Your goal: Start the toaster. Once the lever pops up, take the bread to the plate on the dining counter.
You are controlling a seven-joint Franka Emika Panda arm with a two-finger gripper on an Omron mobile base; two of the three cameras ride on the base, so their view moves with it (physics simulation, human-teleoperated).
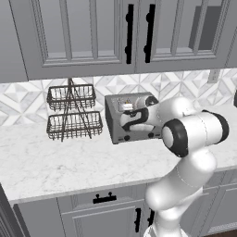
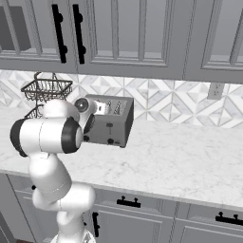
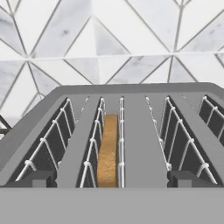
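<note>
We are holding the gripper (image 3: 112,178) over the toaster (image 1: 133,121) with its jaws fully spread and nothing between them. In the hand view its two dark finger tips (image 3: 38,178) are sitting low, one to each side, straddling the middle slots.

Directly between the tips, the bread (image 3: 107,151) is standing on edge in the second slot from the left in the hand view, its crust edge showing between the white wire guides. The other three slots are standing empty.

In the left base view, the arm's wrist is hanging close over the toaster's top and partly covering its front face, so we cannot tell where the lever stands.

We are judging the slice to be light, dry and brittle, with a rough crust that should not slip. We are advising a grip across its two flat faces, at the exposed top edge near the middle of its length, with light closing force so that it does not crack. The wire guides are leaving little room, so the tips need to enter straight.

To the left of the toaster, a two-tier wire basket rack (image 1: 73,112) is standing on the marble worktop (image 1: 55,162).
</note>
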